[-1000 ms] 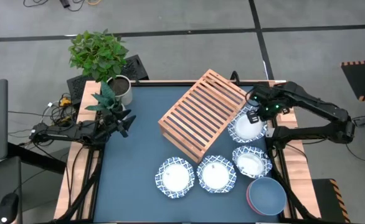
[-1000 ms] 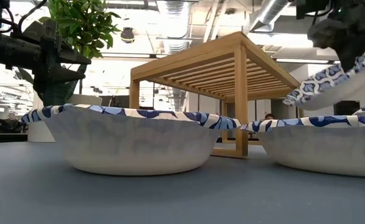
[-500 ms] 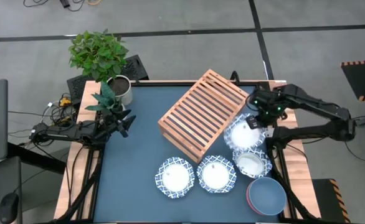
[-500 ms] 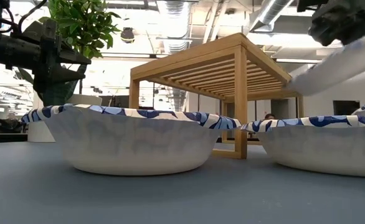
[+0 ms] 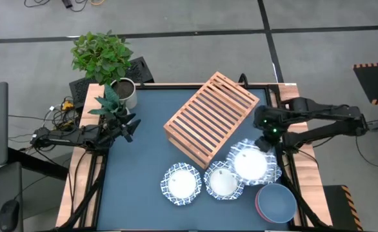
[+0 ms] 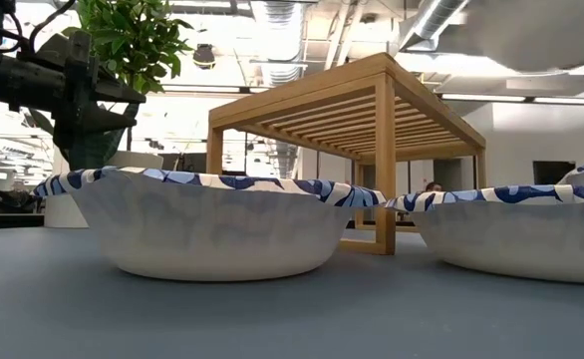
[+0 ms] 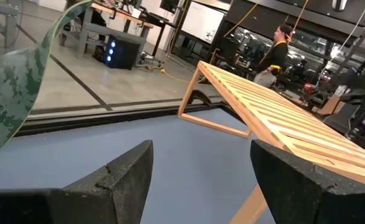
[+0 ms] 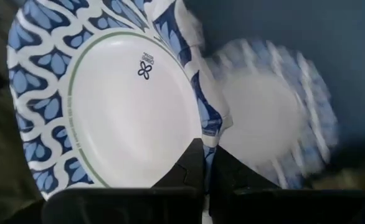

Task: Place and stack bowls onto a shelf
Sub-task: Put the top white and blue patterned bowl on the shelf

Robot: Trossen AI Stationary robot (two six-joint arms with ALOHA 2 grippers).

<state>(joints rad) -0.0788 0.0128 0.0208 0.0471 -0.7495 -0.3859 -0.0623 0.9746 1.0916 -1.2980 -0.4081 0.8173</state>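
My right gripper (image 5: 265,136) is shut on a blue-and-white patterned bowl (image 5: 249,162) and holds it in the air over the table's near right. That bowl fills the right wrist view (image 8: 120,106), and its underside shows in the low view (image 6: 541,30). Another patterned bowl (image 5: 269,174) rests on the table below it. Two more patterned bowls (image 5: 181,183) (image 5: 220,183) rest on the table by its near edge. The wooden slatted shelf (image 5: 211,119) stands mid-table with nothing on it. My left gripper (image 5: 132,127) waits open at the left edge. My right gripper pinches the patterned bowl's rim (image 8: 208,134) between its two fingers (image 8: 192,165), at the rim's far side. The fingers come from the far side, slanting down. The bowl is lifted clear, its open side up, over the bowl on the table.
A blue bowl (image 5: 276,201) sits stacked in a pink-red one at the near right corner. A potted plant (image 5: 105,61) stands at the far left corner, close to my left gripper. Bare tabletop (image 5: 137,161) lies left of the shelf.
My right gripper has carried the patterned bowl up and toward the table's near edge, away from the shelf's right end. The bowl, tilted before, now hangs about level over the near-right bowl.
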